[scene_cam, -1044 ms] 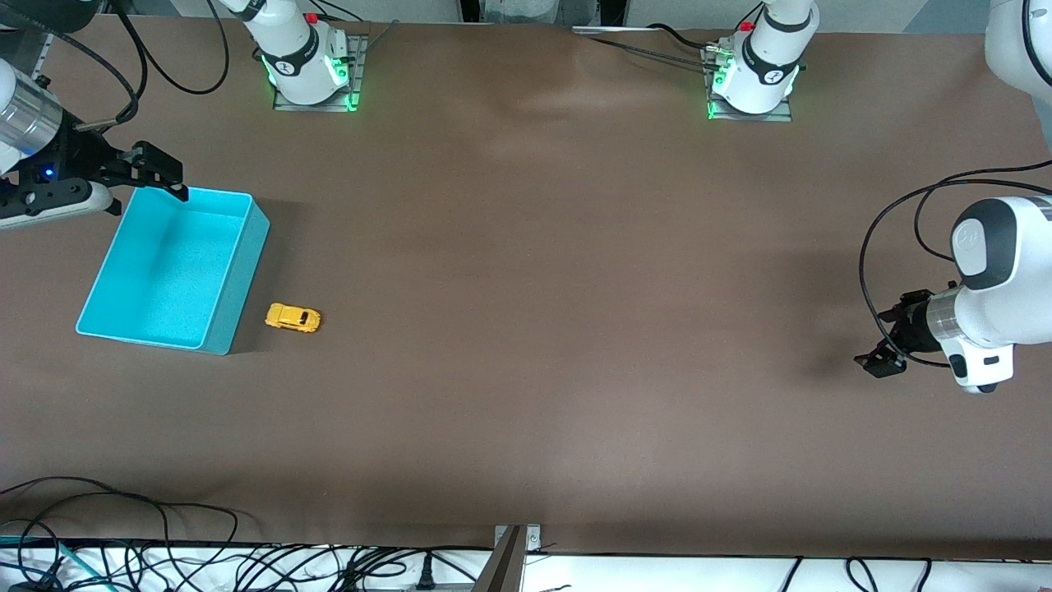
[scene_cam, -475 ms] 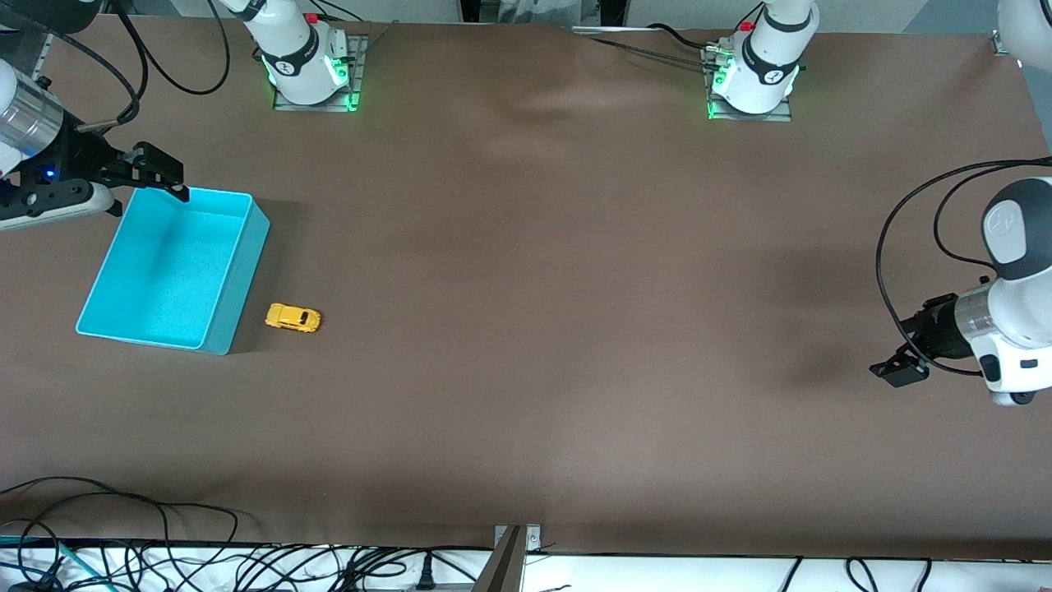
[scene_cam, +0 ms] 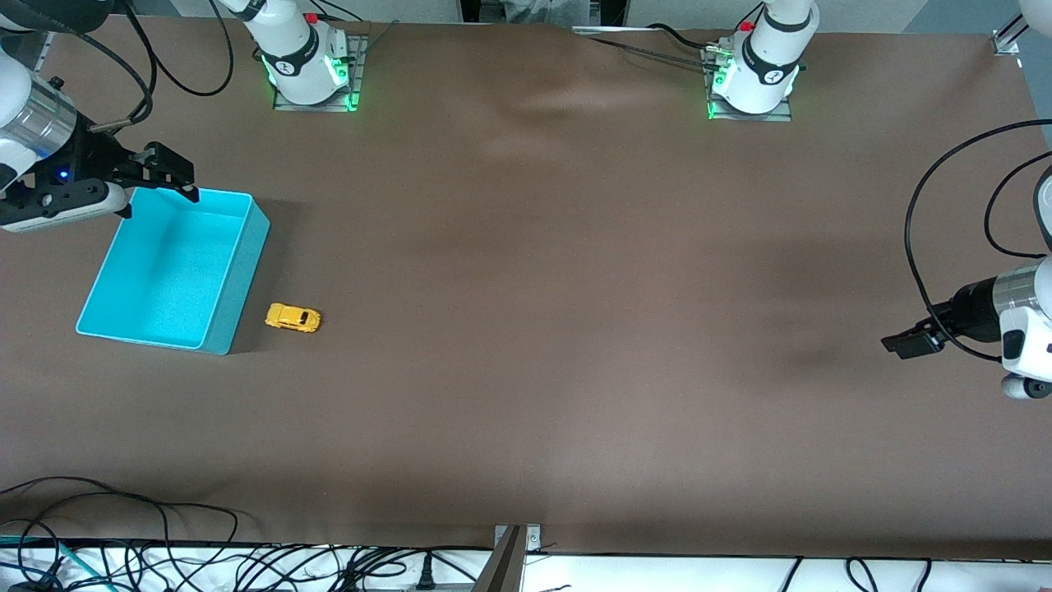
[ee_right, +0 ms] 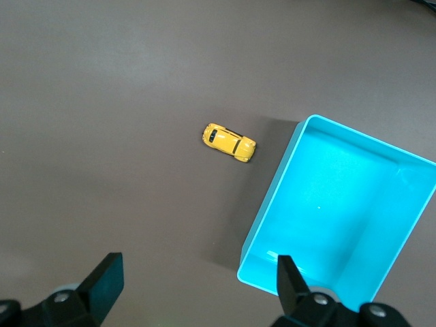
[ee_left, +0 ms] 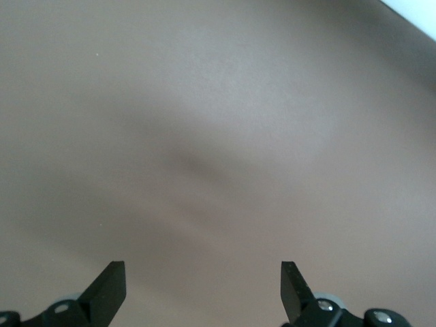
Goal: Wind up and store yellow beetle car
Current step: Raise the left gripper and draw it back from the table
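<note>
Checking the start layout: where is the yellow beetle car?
The yellow beetle car sits on the table beside the turquoise bin, toward the right arm's end.

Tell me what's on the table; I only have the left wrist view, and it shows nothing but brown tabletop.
Observer: A yellow car sits on the table toward the right arm's end, on its wheels.
Operator: Say what's next to it.
Observer: A turquoise bin stands beside the car, apart from it, with nothing in it.
Operator: Report the right hand.
Observer: The right hand is open, over the bin's edge farthest from the front camera, holding nothing.
Operator: Place my left hand.
Observer: The left hand is open over bare table at the left arm's end, nowhere near car or bin.
</note>
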Controlling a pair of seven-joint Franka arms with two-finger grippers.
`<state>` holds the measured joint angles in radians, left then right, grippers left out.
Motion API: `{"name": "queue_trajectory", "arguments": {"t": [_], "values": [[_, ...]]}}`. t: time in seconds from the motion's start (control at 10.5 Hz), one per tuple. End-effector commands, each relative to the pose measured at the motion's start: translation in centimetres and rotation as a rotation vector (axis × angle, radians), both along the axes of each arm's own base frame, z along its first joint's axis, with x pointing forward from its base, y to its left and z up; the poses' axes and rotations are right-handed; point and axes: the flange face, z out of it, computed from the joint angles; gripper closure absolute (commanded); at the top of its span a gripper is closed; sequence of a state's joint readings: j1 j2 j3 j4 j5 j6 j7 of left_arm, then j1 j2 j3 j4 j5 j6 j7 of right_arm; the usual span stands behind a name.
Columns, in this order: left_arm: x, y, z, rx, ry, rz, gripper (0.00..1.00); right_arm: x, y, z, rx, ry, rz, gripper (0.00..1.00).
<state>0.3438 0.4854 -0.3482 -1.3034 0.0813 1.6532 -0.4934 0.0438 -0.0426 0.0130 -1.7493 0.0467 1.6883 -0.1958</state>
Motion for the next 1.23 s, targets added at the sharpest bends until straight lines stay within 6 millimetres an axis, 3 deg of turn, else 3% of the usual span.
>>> {"name": "queue_trajectory", "arguments": {"t": [0.0, 0.19, 0.38, 0.76, 0.85, 1.14], "values": [[-0.7, -0.3, 1.6, 0.015, 0.005, -0.169, 0.0, 0.5, -0.2, 0.6, -0.009, -0.016, -0.008, 0.0], [-1.4, -0.2, 2.5, 0.02, 0.022, -0.171, 0.0, 0.5, -0.8, 1.0, -0.017, -0.021, 0.001, 0.0], [-2.3, -1.0, 3.2, 0.021, 0.058, -0.186, 0.0, 0.5, 0.0, 1.2, -0.022, -0.023, 0.002, 0.0], [-2.5, -2.9, 3.0, 0.02, 0.077, -0.223, 0.0, 0.4, -0.1, 0.9, -0.029, -0.014, 0.003, 0.0], [-2.5, -2.9, 3.0, 0.021, 0.078, -0.225, 0.0, 0.8, -0.4, 0.1, -0.028, 0.001, -0.002, 0.0], [-2.4, -3.1, 3.1, 0.018, 0.074, -0.228, 0.0, 0.8, -0.5, 0.2, -0.026, 0.0, -0.002, 0.0]]}}
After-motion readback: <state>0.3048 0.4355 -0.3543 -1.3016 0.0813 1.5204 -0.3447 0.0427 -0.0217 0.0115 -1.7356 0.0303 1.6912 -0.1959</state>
